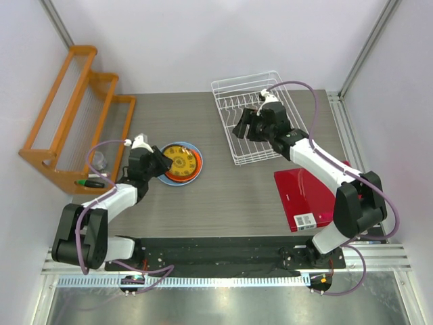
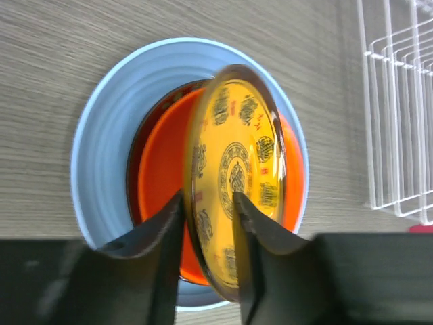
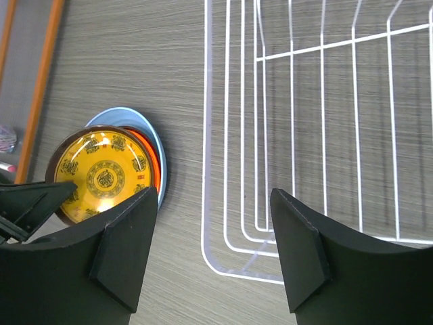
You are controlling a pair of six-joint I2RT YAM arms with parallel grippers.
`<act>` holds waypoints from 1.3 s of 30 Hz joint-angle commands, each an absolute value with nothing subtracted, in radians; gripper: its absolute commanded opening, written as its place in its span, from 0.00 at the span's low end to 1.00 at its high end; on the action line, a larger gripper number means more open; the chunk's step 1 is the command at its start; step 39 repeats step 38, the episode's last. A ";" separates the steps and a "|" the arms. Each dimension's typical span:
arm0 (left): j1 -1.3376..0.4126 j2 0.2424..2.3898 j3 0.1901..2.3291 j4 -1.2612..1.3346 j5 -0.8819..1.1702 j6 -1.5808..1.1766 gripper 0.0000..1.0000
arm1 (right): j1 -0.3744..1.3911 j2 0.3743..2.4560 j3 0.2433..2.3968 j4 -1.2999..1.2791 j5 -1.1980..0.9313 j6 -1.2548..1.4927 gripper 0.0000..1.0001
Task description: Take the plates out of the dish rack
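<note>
- On the table [image 1: 223, 196], left of centre, the plates sit in one stack: the light blue plate [image 2: 101, 135] lies flat at the bottom with the orange plate [image 2: 159, 176] lying in it.
- From my left wrist view, the yellow-brown patterned plate [image 2: 237, 169] is on top of that stack and tilted, one edge raised toward the camera.
- My left gripper [image 2: 208, 196] is at the stack's left edge, one finger on each side of the patterned plate's raised rim. The jaws stand narrow. I cannot tell whether they are pinching the rim or just clear of it.
- From overhead, the left gripper [image 1: 162, 164] meets the stack from the side nearest the orange wooden shelf [image 1: 82, 49], which stands along the far left of the table.
- The dish rack [image 1: 233, 95] sits at the back right of the table, well apart from the stack, and I see no plate among its tines.
- My right gripper [image 1: 241, 127] hangs over the rack's left side with its jaws wide and nothing between them.
- In the right wrist view, the right gripper [image 3: 213, 250] frames the rack's corner wires [image 3: 205, 135], with the stack off to the left on bare table.
- A flat red book [image 1: 308, 193] lies on the table near the right arm's base, just in front of the rack.
</note>
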State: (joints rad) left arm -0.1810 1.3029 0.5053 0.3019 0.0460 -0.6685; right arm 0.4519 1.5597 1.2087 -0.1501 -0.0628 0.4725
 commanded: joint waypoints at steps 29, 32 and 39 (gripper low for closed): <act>-0.179 1.124 0.736 0.078 -0.109 -0.465 0.99 | 0.339 1.210 0.790 0.168 0.630 0.167 0.97; -0.179 1.127 0.726 0.098 -0.132 -0.422 1.00 | 0.339 1.171 0.654 0.313 0.693 0.135 1.00; -0.179 1.155 0.657 0.222 -0.166 -0.352 0.99 | 0.339 1.199 0.440 0.619 0.804 0.057 1.00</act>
